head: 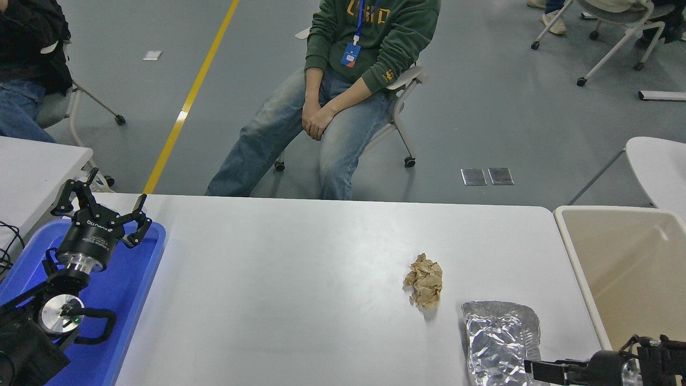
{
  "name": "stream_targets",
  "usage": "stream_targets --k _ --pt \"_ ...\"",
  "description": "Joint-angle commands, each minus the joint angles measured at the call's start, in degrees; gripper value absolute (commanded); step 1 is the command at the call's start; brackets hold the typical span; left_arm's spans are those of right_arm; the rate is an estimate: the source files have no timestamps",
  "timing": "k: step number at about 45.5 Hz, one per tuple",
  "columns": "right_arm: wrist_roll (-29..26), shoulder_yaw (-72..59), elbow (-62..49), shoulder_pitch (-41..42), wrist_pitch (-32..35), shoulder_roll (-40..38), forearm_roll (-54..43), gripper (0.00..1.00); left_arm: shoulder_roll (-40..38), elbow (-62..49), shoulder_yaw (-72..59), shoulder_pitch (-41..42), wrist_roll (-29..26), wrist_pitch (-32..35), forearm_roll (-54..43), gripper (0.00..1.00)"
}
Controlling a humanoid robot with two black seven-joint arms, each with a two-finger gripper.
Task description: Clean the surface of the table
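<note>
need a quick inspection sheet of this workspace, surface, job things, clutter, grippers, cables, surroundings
surface: white table, bare across the middle and left.
job's things: crumpled brown paper right of centre; foil bag lying flat near the front edge, apart from the paper.
clutter: blue tray at the left end; beige bin at the right end, nothing seen inside.
grippers: left gripper over the tray, jaws spread open; right gripper at the lower right beside the foil bag, jaws cannot be judged.
cables: black cable at the left edge.
surroundings: seated person beyond the far side; wheeled chairs; yellow floor line.
</note>
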Motion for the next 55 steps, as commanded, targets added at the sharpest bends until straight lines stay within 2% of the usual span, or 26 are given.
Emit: stream_targets --k 1,7,12,16,21,23,24,42,55 --pt "-0.36 0.14 -3.25 -0.78 0.00 3.30 0.49 1.00 0.03 0.00 -0.09 0.00 0.00 0.00 0.00 1.00" --pt "-0.80 -0.30 -5.10 -1.13 0.09 4.97 0.41 0.98 0.03 0.00 0.00 0.00 0.00 0.00 0.00 1.00" --pt "-1.51 -0.65 -6.59 -1.13 0.09 5.06 0.14 0.88 -0.06 0.00 0.00 0.00 0.00 0.00 0.00 1.00" --pt "-1.59 -0.74 -7.04 -1.04 0.18 5.06 0.14 0.62 -0.06 0.00 0.00 0.00 0.00 0.00 0.00 1.00" --pt "-1.94 -0.65 -7.04 -0.78 1.58 4.53 0.14 0.17 -0.06 0.00 0.00 0.00 0.00 0.00 0.00 1.00" --pt "-2.21 -0.21 -7.04 -0.69 2.63 4.18 0.14 0.03 0.03 0.00 0.00 0.00 0.00 0.00 0.00 1.00" --pt "-2.38 0.05 -7.04 -0.69 3.25 4.00 0.23 0.00 0.03 0.00 0.00 0.00 0.00 0.00 0.00 1.00" --pt "-3.09 2.69 -3.26 0.01 6.06 -2.67 0.76 0.00 0.03 0.00 0.00 0.00 0.00 0.00 0.00 1.00" --pt "-3.09 9.36 7.02 1.24 10.81 -14.44 0.84 0.00 0.03 0.00 0.00 0.00 0.00 0.00 0.00 1.00"
